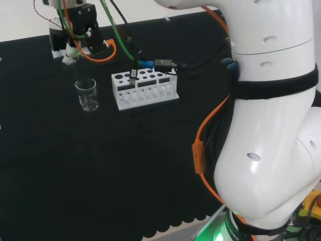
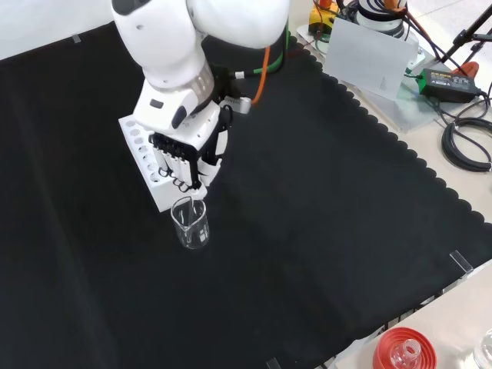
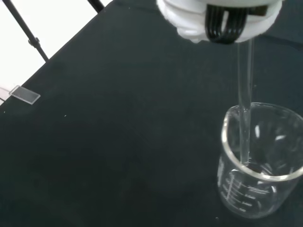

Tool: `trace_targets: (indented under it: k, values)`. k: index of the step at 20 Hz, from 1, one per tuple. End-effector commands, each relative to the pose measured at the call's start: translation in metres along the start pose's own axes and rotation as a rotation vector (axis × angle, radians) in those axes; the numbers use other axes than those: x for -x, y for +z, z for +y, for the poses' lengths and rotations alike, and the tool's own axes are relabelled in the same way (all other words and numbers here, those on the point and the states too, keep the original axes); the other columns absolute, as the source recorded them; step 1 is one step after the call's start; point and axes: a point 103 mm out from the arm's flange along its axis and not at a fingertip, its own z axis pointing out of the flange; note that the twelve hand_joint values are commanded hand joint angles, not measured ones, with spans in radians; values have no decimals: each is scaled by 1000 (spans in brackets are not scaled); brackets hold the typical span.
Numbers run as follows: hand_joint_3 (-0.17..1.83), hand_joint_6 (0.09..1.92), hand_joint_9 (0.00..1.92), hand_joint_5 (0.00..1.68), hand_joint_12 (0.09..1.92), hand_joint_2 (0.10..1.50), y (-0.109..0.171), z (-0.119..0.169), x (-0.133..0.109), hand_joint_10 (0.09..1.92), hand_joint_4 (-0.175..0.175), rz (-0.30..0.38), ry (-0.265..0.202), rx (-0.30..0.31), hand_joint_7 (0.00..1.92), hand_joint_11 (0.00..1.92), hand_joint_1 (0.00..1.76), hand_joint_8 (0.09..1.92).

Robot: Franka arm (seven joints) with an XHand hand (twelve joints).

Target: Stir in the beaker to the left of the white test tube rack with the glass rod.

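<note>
Step in hand: stirring, or just starting it. The hand [image 2: 184,157] hangs straight over the beaker [image 2: 191,223], fingers [image 3: 222,19] curled shut around the top of the glass rod [image 3: 244,90]. The rod drops straight down from the fingers and its lower end is inside the beaker, past the rim; the wrist view shows it close to the near wall, off centre. Can't tell if the tip touches the bottom.

Beaker sits directly below the fingers on the worktop [image 2: 323,231], upright. The white test tube rack [image 1: 144,89] stands just beside it, to the right of it in the head view and behind the fingers in the front view. Liquid level: can't tell; the glass looks clear, with maybe a little at the bottom.

Judgement on the next move: small circular motion of the wrist, keeping the rod vertical and the circle well inside the rim. The rod is already near the wall, so I'd centre it first. Risk: a sideways push on the wall could slide or tip the beaker, since nothing braces it. The rack is close, so keep the hand's sweep tight on that side. Hold height constant to avoid tapping the bottom.
</note>
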Motion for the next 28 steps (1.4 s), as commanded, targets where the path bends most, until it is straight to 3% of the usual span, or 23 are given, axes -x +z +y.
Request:
trace_targets:
  k: [1, 8, 15, 28]
  values:
    - [339, 182, 1419, 1210, 772, 771, -4, 0, -8, 589, -175, -19, -3, -8, 1278, 1255, 1559, 584]
    - [341, 182, 1419, 1210, 771, 770, -4, 0, -3, 588, -175, -10, 3, -8, 1278, 1256, 1560, 583]
    - [344, 182, 1420, 1210, 770, 768, -13, -11, 20, 587, -175, -12, 37, 1, 1279, 1257, 1560, 583]
    - [348, 182, 1422, 1211, 769, 766, -21, -25, 10, 585, -175, -22, 34, 27, 1280, 1258, 1560, 583]
